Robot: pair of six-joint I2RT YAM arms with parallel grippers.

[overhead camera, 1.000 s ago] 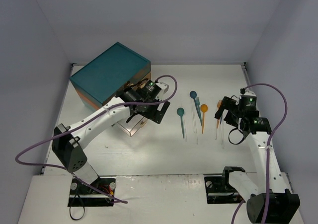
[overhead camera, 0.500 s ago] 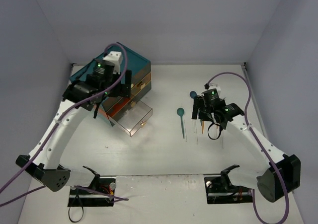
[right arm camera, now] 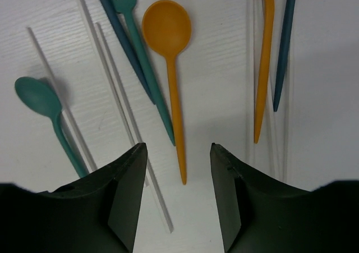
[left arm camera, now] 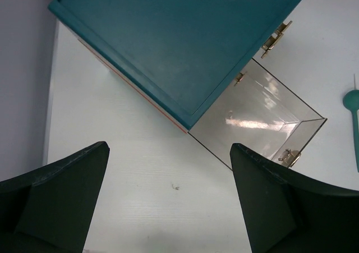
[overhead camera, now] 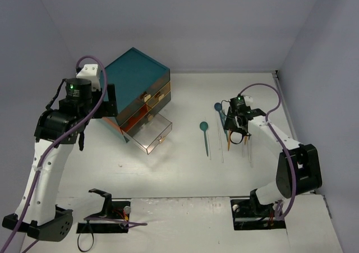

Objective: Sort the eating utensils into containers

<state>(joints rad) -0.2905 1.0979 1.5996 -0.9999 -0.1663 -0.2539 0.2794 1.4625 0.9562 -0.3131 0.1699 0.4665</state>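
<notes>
The eating utensils lie in a loose row on the table. In the right wrist view I see an orange spoon (right arm camera: 171, 68), a teal fork (right arm camera: 137, 45), a teal spoon (right arm camera: 47, 110), clear pieces (right arm camera: 120, 124), and a second orange piece (right arm camera: 262, 68) beside a blue one (right arm camera: 285, 45). My right gripper (right arm camera: 179, 157) (overhead camera: 233, 138) hangs over them, open, its jaws on either side of the orange spoon's handle tip without touching it. The teal chest (overhead camera: 137, 76) has one of the clear containers (overhead camera: 150, 132) pulled out. My left gripper (left arm camera: 168, 152) is open and holds nothing, high above the table left of the chest.
A blue spoon (overhead camera: 217, 106) and the teal spoon (overhead camera: 205, 135) lie left of my right gripper. Two shut drawers with gold knobs (overhead camera: 148, 97) sit above the pulled-out one. Grey walls enclose the table on three sides.
My left arm has drawn away from the pulled-out drawer, up and to the left of the chest. My right gripper has moved left over the utensils and its jaws have narrowed.
</notes>
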